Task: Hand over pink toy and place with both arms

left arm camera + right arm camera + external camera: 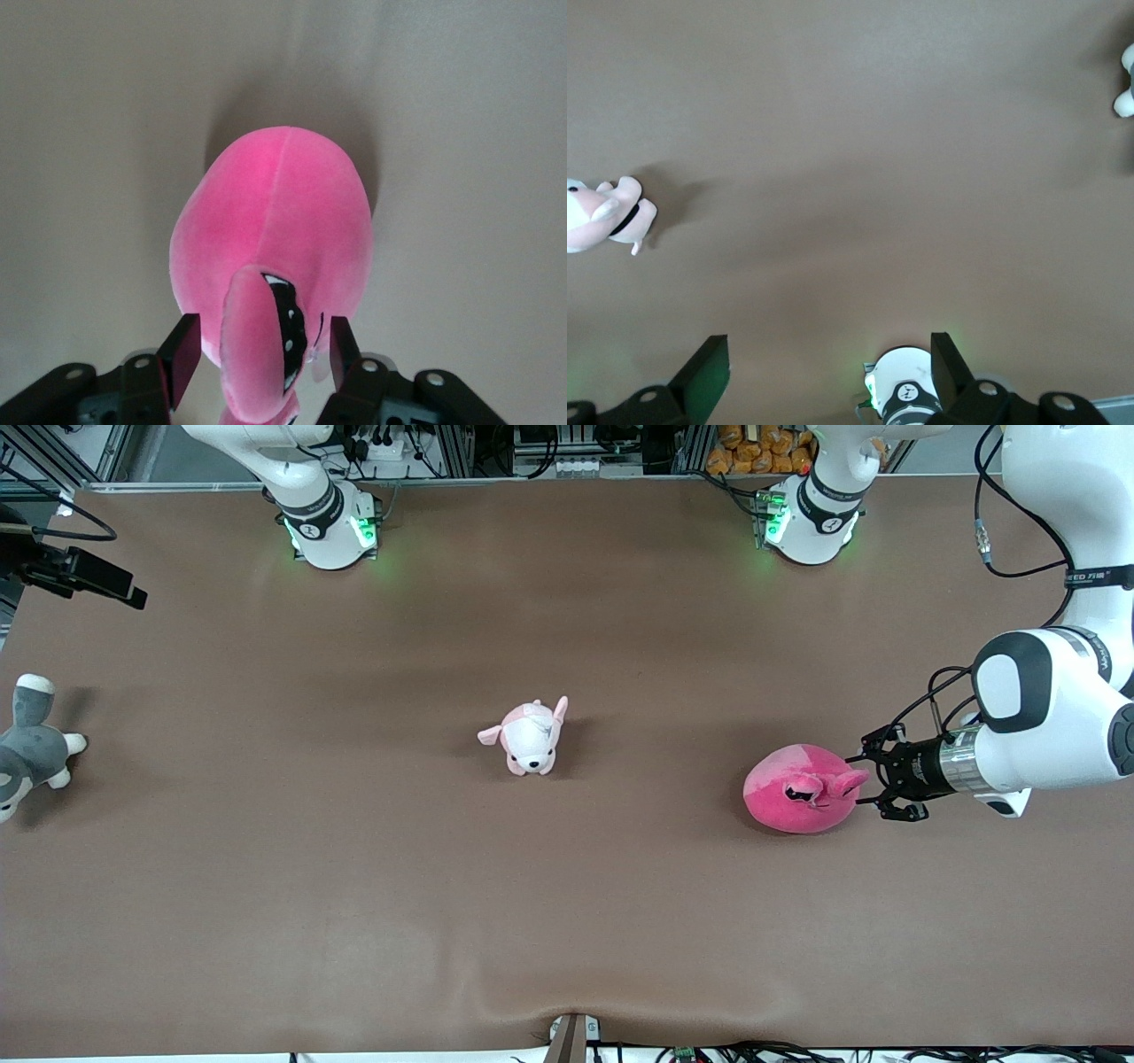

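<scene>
Left end effector at the pink toy.
Fingers straddle its ear flap, not clamped; right end effector apart, arm waiting.

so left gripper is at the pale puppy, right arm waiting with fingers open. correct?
Not the puppy. The front view shows the left gripper at the pink toy, fingers either side of its ear. The right gripper is waiting, open.
</scene>
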Available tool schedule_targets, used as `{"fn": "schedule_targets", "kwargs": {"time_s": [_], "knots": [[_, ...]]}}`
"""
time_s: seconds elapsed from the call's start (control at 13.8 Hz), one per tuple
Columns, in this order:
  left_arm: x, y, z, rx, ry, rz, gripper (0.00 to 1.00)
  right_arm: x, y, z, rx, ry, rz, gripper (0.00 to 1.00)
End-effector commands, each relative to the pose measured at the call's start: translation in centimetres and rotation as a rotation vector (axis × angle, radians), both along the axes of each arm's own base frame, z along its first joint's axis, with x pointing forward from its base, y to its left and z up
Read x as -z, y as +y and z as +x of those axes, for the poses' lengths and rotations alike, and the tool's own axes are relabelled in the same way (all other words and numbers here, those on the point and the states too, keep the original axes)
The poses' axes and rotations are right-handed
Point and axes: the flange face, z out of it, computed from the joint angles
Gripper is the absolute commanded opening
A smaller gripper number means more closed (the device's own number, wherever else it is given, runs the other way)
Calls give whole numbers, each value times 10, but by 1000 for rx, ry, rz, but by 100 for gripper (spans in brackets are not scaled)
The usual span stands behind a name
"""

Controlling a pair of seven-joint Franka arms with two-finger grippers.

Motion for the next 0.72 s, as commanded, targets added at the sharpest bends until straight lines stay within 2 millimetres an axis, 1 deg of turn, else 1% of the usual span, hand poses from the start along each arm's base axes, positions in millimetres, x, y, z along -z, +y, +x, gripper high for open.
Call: {"fn": "schedule_targets", "kwargs": {"time_s": [0.0,0.07,0.14,0.22,0.29,0.36,0.43,0.58,0.65], "knots": [[10,-2,-4,-34,-15,-3,58,-3,3,-2,52,5,9,100],[11,-2,-5,-35,-18,-2,47,-2,2,-1,73,7,6,100],[10,-2,-5,-42,-20,-10,30,-3,3,-1,79,4,6,100],[9,1,-5,-64,-19,-33,23,-3,2,2,84,-6,16,100],[9,2,-4,-78,-19,-49,15,1,0,9,94,-2,62,100],[7,3,-4,-89,-22,-59,0,-3,2,13,92,-5,91,100],[7,4,-4,-93,-22,-60,0,-4,7,15,124,-2,85,100],[5,-2,-3,-82,-26,-61,0,-7,23,16,337,28,81,100],[0,-8,-2,-65,-32,-58,0,-8,40,16,407,49,111,100]]}}
